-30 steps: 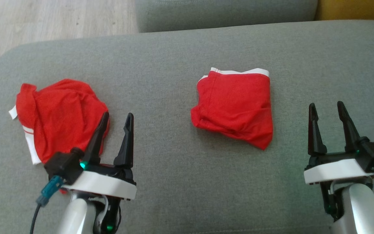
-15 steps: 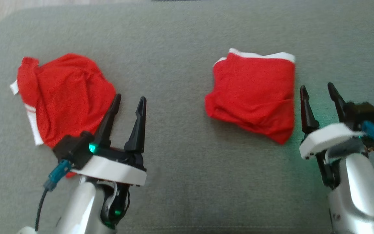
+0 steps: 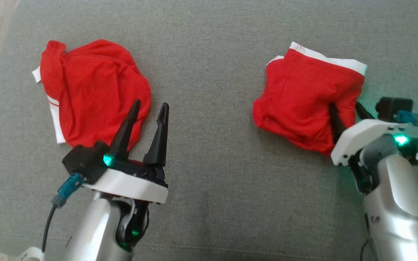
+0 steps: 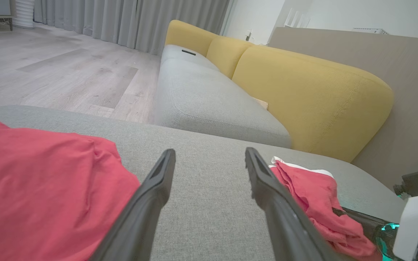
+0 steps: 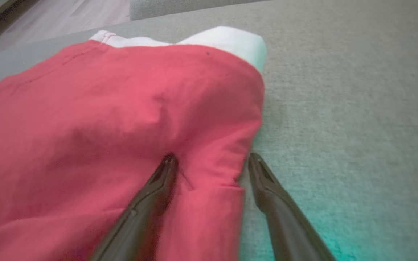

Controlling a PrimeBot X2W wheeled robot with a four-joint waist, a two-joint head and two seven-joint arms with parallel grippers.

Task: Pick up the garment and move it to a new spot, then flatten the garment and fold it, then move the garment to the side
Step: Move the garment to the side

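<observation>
Head view: from high up, facing steeply down on the grey cushion (image 3: 209,72). At middle distance it takes in the loose garment (image 3: 93,87), folded garment (image 3: 303,94), left end effector (image 3: 151,104) and right end effector (image 3: 344,106).
Left wrist view: low over the cushion, looking almost level along the left end effector toward the yellow backrest (image 4: 303,90) and the floor (image 4: 49,65).
Right wrist view: the closest, looking low along the right end effector with the folded garment right at the lens.
Shared: all three views see the folded garment and the cushion. The head and left wrist views also share the loose garment.
</observation>
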